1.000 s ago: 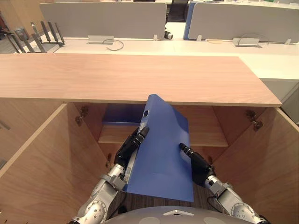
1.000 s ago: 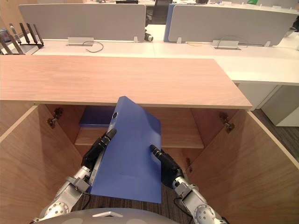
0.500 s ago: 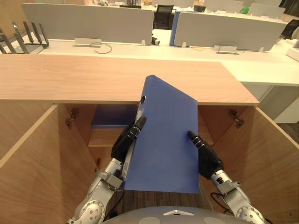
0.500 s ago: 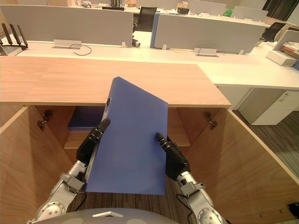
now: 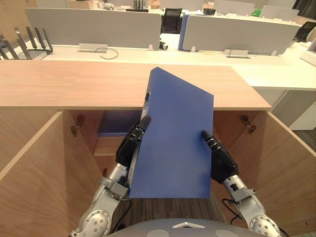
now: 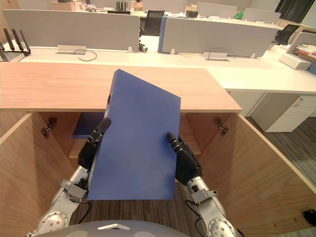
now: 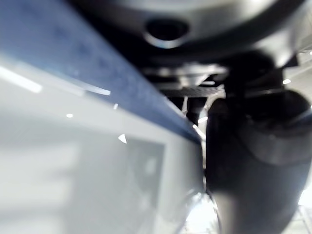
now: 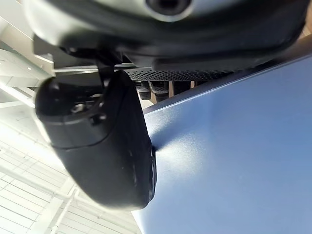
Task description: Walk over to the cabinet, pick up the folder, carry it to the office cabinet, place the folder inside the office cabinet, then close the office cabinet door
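Observation:
A blue folder [image 5: 173,138] is held up, tilted, in front of the open cabinet [image 5: 98,84]. My left hand [image 5: 129,145] grips its spine edge, with the thumb laid up along the front. The right hand [image 5: 222,163] holds the opposite edge, thumb on the blue cover and fingers behind it. In the right wrist view the thumb [image 8: 102,146] presses on the folder's face [image 8: 234,146]. The left wrist view has the folder's edge [image 7: 97,83] running past my left hand [image 7: 253,161]. The folder's top corner overlaps the cabinet's wooden top.
Both cabinet doors stand wide open, left door [image 5: 29,163] and right door [image 5: 291,163]. A second blue folder [image 5: 118,123] lies on the inner shelf [image 5: 106,145]. Behind the cabinet are white desks with grey partition screens [image 5: 94,27].
Both hands have lifted the folder higher and more upright, from the cabinet's opening to above its top edge. The camera has shifted too.

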### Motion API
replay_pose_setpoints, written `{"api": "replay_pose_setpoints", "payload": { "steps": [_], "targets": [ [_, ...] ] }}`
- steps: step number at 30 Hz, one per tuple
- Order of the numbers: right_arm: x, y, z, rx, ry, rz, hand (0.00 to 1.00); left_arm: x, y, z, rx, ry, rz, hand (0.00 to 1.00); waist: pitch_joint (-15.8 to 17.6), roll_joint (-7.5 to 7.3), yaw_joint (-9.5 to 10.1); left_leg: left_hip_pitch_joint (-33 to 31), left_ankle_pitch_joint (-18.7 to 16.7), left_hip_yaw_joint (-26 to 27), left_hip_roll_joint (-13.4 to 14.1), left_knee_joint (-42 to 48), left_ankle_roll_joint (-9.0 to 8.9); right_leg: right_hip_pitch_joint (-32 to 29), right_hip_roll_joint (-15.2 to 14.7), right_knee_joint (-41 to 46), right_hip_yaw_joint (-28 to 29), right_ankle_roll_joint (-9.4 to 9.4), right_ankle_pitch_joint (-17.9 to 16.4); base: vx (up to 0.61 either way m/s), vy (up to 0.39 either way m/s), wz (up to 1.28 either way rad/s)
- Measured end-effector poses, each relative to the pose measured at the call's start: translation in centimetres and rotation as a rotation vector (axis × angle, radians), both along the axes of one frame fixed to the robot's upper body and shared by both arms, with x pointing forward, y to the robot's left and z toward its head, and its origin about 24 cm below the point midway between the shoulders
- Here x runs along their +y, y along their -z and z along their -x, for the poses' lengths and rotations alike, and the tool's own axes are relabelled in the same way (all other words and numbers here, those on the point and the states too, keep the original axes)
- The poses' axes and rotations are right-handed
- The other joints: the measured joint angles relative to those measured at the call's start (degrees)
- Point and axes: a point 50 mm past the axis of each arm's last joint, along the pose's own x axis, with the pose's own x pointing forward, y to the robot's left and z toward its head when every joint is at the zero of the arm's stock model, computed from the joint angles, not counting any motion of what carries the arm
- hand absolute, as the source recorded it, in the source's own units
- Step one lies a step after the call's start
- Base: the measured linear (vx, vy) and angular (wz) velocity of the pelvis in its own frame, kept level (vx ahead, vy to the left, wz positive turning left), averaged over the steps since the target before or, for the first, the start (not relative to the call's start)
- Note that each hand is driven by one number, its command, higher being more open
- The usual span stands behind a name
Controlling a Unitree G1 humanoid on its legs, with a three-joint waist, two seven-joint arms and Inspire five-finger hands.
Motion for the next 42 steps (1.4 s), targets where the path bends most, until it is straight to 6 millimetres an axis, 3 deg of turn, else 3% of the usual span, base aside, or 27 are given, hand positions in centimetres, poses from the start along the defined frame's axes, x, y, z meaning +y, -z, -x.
{"api": "replay_pose_setpoints", "payload": {
  "steps": [15,26,32,42],
  "targets": [
    [0.2,-0.1,-0.2,-0.014,0.014,-0.019,0.00,0.1,0.0,-0.1,-0.007,-0.019,0.005,0.00,0.22,-0.10,-0.18,0.00,0.06,-0.04,-0.03,-0.05,0.04,0.09,-0.01,-0.16,-0.10,0.00,0.00,0.00,0.000,0.00],
    [0.5,-3.1,-3.8,-0.212,0.040,0.003,0.00,-0.3,-1.6,-1.1,-0.102,-0.098,0.093,0.00,0.42,-0.44,0.41,-0.01,0.08,-0.23,-0.02,-0.05,0.01,0.11,-0.01,0.21,-0.22,0.02,0.02,0.00,0.000,0.00],
    [0.8,-5.9,-5.2,-0.359,0.057,-0.005,0.00,-0.2,-3.3,-1.4,-0.183,-0.132,0.144,0.00,0.67,-0.82,0.37,-0.11,0.08,-0.41,-0.02,-0.06,-0.01,0.12,-0.01,0.41,-0.41,0.04,0.04,0.00,0.000,0.00],
    [1.0,-7.1,-6.2,-0.417,0.055,-0.009,0.00,-0.2,-3.5,-1.4,-0.203,-0.173,0.167,0.00,0.96,-0.64,0.49,-0.69,0.28,-1.26,-0.02,-0.18,-0.06,0.12,0.04,0.32,-1.23,0.05,0.05,0.00,0.000,0.04]
  ]
}}
